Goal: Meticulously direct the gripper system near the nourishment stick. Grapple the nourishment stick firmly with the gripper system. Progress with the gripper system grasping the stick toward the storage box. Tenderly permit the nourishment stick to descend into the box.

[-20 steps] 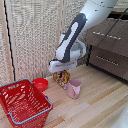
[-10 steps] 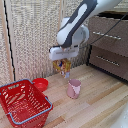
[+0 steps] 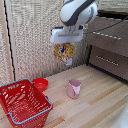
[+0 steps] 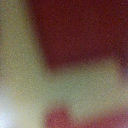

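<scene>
In the exterior view my gripper (image 3: 64, 44), a pale-grey block on the white arm, is shut on the top of the yellow-orange snack packet (image 3: 65, 54) with red print. The packet hangs freely in the air, well above the floor and above the pink cup. The red lattice basket (image 3: 24, 104) stands on the wooden floor at the exterior view's lower left, far below and to the left of the packet. The fingers themselves are too small to make out. The wrist view is a blur of dark red and pale colour; nothing in it can be told apart.
A pink cup (image 3: 74, 88) stands on the floor below the packet. A small red bowl (image 3: 41, 84) sits just behind the basket. A brown drawer cabinet (image 3: 110, 47) fills the exterior view's right. A woven wall panel is behind.
The arm has risen from near the floor, lifting the snack packet up off the floor beside the pink cup; it now hangs high in the air.
</scene>
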Robot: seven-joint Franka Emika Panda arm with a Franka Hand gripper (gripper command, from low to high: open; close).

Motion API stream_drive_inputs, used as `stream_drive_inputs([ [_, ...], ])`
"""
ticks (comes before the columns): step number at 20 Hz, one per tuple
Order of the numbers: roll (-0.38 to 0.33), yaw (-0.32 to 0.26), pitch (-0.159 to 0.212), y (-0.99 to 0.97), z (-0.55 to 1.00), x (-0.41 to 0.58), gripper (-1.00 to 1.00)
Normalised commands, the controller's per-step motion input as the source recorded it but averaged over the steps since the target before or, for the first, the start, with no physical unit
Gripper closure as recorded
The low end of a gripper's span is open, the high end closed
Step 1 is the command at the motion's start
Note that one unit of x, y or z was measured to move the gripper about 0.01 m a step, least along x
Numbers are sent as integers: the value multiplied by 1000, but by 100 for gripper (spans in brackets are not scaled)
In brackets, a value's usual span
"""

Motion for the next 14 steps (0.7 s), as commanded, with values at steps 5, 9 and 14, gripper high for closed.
stream_drive_inputs([
  [5,56,-41,0,552,701,-366,100],
  [9,28,-21,2,676,544,-287,100],
  [14,1,0,48,812,367,-199,100],
])
